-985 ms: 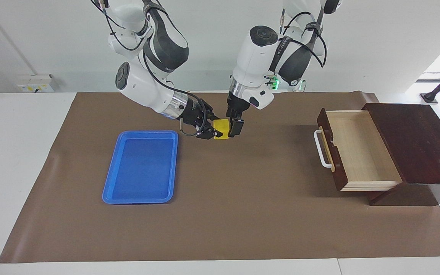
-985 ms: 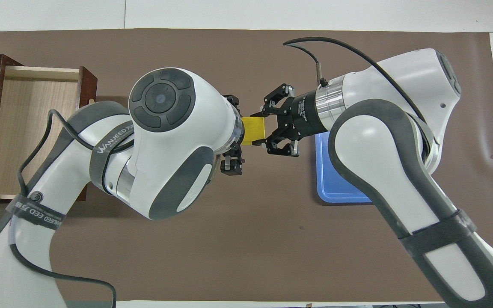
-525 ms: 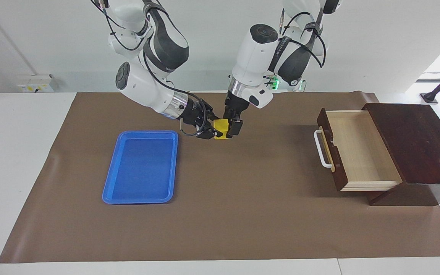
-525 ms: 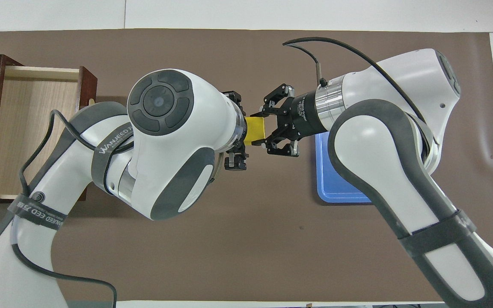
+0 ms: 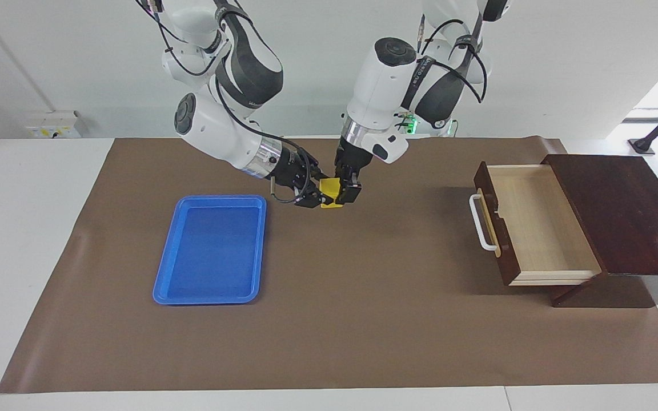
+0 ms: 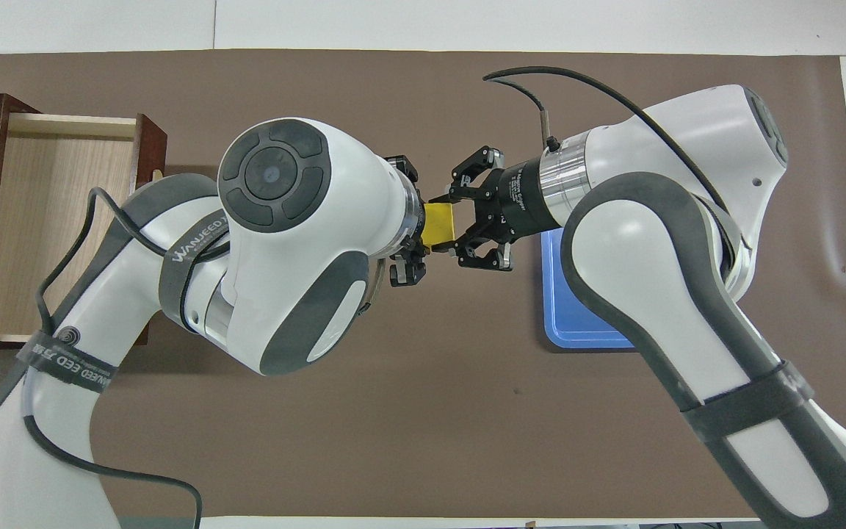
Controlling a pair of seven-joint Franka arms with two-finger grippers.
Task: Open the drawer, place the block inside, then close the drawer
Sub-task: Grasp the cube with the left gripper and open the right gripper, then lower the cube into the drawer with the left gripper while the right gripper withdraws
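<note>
Already the drawer (image 5: 534, 225) stood open at the left arm's end of the table. Midair mid-table, right gripper (image 5: 319, 194) and left gripper (image 5: 345, 191) both clamped the block (image 5: 330, 192): handover unfinished; placing, closing remained.

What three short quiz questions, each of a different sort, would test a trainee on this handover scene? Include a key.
1. True or false: the dark brown wooden drawer with the white bar handle stands open and holds nothing.
2. Which grippers are shut on the small bright yellow block? A) the left gripper only B) the right gripper only C) both
3. Fill in: the flat blue plastic tray lies toward the ____ arm's end of the table.

Key: 1 true; 2 C; 3 right.
</note>
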